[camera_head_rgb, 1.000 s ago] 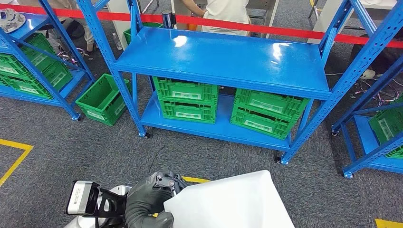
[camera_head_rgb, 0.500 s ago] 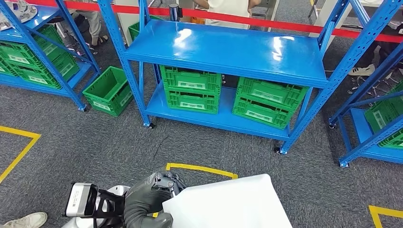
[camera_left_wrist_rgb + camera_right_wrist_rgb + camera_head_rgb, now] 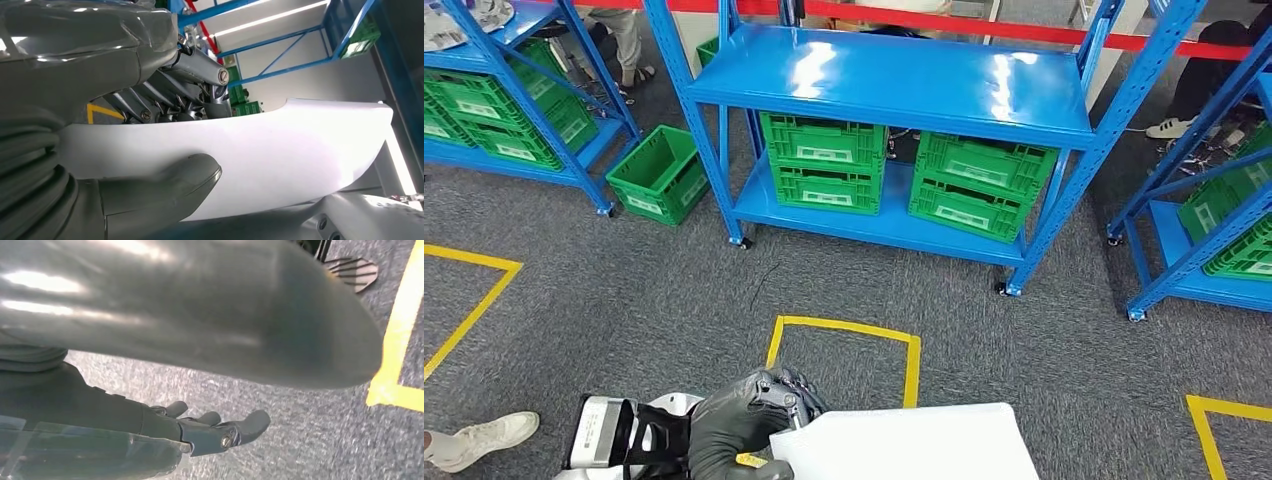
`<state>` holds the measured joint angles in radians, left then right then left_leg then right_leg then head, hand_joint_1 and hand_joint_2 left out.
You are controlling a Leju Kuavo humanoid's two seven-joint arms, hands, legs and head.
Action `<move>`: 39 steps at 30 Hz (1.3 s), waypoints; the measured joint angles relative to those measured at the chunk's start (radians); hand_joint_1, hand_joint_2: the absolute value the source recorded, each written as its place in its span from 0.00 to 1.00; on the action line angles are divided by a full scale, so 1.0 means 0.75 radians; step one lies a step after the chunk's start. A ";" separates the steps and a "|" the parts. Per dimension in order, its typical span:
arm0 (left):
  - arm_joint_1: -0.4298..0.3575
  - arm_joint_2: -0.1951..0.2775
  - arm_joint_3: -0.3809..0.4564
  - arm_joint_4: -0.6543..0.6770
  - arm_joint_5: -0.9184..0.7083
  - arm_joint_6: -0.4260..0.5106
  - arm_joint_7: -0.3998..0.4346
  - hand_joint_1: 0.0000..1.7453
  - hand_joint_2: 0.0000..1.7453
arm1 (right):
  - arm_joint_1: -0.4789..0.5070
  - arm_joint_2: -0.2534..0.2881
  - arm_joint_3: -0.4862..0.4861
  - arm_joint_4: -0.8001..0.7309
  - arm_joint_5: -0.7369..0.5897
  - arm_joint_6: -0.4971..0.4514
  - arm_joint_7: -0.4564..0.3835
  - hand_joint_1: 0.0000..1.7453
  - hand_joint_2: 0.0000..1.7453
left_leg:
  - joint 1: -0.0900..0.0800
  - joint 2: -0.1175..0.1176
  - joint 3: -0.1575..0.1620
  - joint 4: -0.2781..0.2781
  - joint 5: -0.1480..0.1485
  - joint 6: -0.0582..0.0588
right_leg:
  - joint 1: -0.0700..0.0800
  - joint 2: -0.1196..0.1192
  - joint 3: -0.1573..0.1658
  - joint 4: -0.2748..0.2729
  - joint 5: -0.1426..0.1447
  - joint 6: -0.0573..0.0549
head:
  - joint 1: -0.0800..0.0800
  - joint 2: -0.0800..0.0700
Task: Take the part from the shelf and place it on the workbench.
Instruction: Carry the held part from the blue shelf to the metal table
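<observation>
Well short of the blue shelf (image 3: 894, 85), the left robot hand (image 3: 739, 430) is pinching the white part (image 3: 904, 445) by one edge, risking slippage, while the right robot hand (image 3: 215, 432) is hanging empty, fingers loosely extended.

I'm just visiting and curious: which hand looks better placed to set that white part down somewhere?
The left hand, probably: it already grips the white part by its edge. The right hand hangs over the carpet floor, fingers extended, holding nothing.
</observation>
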<state>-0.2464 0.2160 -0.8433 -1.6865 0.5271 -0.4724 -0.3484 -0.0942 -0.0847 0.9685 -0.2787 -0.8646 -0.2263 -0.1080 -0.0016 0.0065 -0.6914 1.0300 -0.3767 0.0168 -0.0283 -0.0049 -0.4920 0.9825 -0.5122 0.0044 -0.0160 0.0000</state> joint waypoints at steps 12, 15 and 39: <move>-0.016 0.007 0.009 -0.020 -0.024 -0.006 0.005 1.00 1.00 | -0.021 0.000 -0.004 0.002 0.010 0.056 0.000 0.00 0.00 | -0.003 -0.015 0.296 -0.080 -0.182 0.021 | 0.004 -0.001 -0.157 -0.004 0.174 0.043 | -0.004 0.000; -0.022 0.003 0.013 -0.023 -0.027 -0.008 0.006 1.00 1.00 | -0.023 0.000 -0.005 0.002 0.011 0.059 0.000 0.00 0.00 | -0.001 -0.006 0.269 -0.108 -0.127 0.057 | 0.005 0.000 -0.188 0.026 0.146 0.048 | -0.001 0.000; -0.008 0.009 0.023 -0.030 -0.038 -0.020 0.003 1.00 1.00 | -0.015 0.016 -0.013 0.005 0.012 0.047 -0.014 0.00 0.00 | 0.019 -0.012 0.168 0.094 -0.142 -0.017 | 0.007 -0.001 -0.105 -0.004 0.100 0.017 | -0.006 0.000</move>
<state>-0.2524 0.2227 -0.8259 -1.7090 0.4986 -0.4876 -0.3461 -0.1055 -0.0726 0.9587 -0.2746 -0.8553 -0.1911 -0.1186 0.0125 -0.0026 -0.5650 1.1002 -0.4832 0.0042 -0.0234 -0.0060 -0.5708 0.9793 -0.4374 0.0169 -0.0205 0.0000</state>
